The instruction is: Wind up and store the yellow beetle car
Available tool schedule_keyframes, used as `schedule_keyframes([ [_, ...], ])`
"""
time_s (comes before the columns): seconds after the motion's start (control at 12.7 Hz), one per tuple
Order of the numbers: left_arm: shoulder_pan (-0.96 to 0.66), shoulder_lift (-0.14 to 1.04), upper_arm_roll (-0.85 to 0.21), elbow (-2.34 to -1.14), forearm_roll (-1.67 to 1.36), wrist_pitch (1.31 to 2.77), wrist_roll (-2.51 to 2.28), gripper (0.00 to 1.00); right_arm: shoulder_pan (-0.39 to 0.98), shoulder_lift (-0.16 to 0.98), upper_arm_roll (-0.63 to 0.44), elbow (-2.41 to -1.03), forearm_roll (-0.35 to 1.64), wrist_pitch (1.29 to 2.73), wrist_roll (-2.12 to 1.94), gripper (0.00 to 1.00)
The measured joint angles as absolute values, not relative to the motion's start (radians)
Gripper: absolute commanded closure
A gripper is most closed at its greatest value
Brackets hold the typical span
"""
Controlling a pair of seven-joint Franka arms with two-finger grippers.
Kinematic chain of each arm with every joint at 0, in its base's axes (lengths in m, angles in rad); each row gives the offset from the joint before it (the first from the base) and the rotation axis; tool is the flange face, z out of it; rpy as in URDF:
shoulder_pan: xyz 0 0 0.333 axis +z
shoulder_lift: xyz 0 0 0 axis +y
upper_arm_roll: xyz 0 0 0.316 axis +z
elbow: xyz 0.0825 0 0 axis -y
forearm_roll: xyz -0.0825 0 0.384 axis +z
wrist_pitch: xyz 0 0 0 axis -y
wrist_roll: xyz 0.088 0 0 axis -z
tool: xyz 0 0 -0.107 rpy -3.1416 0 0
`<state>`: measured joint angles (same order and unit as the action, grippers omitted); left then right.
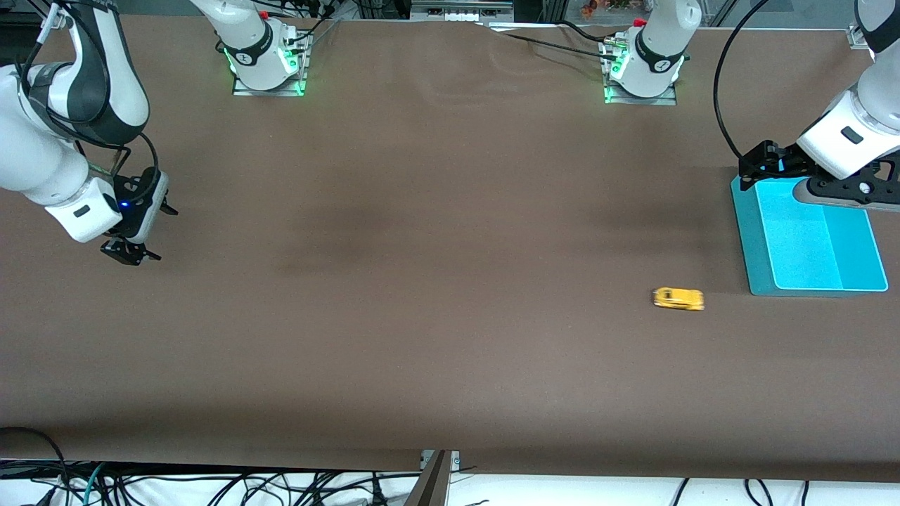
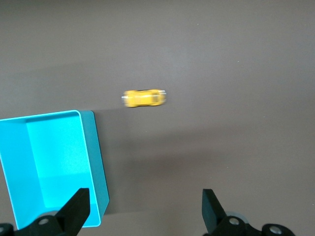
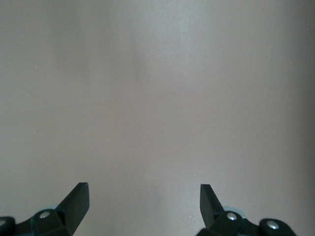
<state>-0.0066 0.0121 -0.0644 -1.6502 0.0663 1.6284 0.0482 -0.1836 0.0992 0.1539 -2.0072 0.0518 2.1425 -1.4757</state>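
The yellow beetle car point(image 1: 678, 299) stands on its wheels on the brown table, beside the near corner of the cyan tray point(image 1: 756, 246), on the side toward the right arm's end. It also shows in the left wrist view point(image 2: 143, 98), apart from the tray point(image 2: 96, 162). The tray holds nothing. My left gripper point(image 1: 758, 166) is open and empty, in the air over the tray's edge farthest from the front camera; its own view shows it point(image 2: 145, 209) with the jaws wide apart. My right gripper point(image 1: 131, 251) is open and empty and moves over bare table at the right arm's end point(image 3: 142, 201).
The brown cloth covers the whole table. The two arm bases point(image 1: 267, 60) point(image 1: 643, 67) stand along the edge farthest from the front camera. Cables hang below the table's near edge point(image 1: 211, 485).
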Motion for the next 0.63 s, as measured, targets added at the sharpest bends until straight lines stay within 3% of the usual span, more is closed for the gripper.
schedule_keyframes([
  [0.63,-0.007,0.012,-0.064,-1.65,0.066,1.628,0.048,0.0,-0.178,-0.007,0.154,-1.999,0.051,2.089,-1.198,0.01],
])
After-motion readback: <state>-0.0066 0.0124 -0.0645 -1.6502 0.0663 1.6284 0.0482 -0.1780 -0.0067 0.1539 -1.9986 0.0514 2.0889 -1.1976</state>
